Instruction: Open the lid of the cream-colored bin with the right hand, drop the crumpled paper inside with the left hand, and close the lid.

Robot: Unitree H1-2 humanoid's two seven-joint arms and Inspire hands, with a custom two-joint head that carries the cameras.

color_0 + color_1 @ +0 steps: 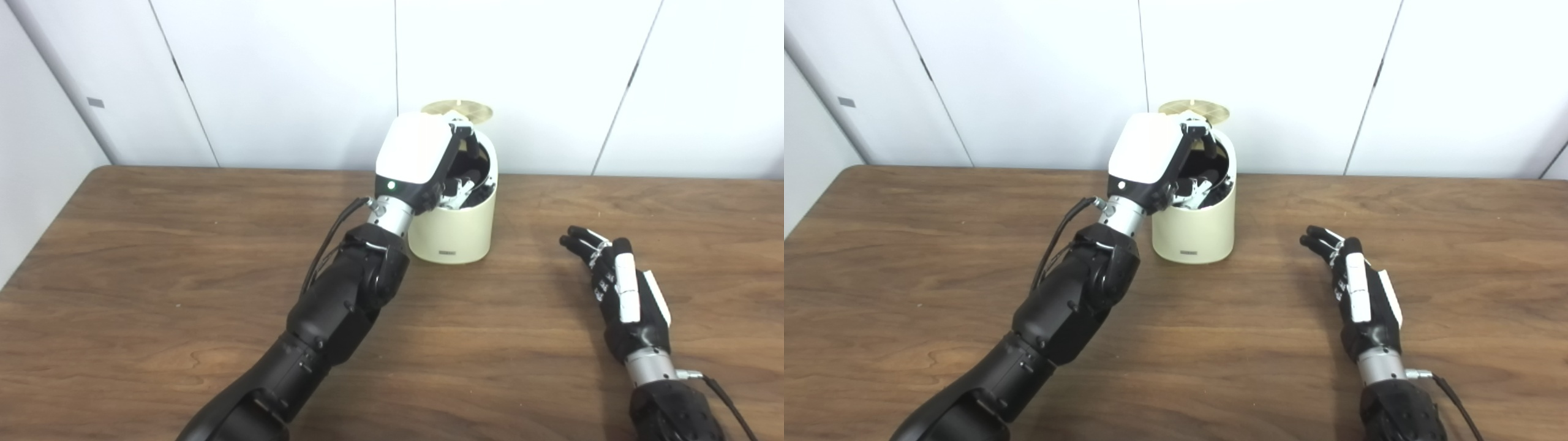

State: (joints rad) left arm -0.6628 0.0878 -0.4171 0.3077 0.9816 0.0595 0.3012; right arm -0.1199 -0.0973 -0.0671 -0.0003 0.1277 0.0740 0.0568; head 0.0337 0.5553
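Observation:
The cream-colored bin [453, 226] stands on the table near the back wall. Its round lid [458, 110] is tipped up and open behind the mouth. My left hand [416, 156] is over the bin's mouth, white back facing up, with its fingers [458, 187] reaching down inside. No crumpled paper shows; the hand and the bin's wall hide what the fingers hold. My right hand [618, 288] is held above the table to the right of the bin, apart from it, fingers stretched out and empty. It also shows in the right eye view [1356, 291].
The wooden table [153, 245] runs wide to the left and right of the bin. White wall panels [275, 73] stand just behind the bin and the table's back edge.

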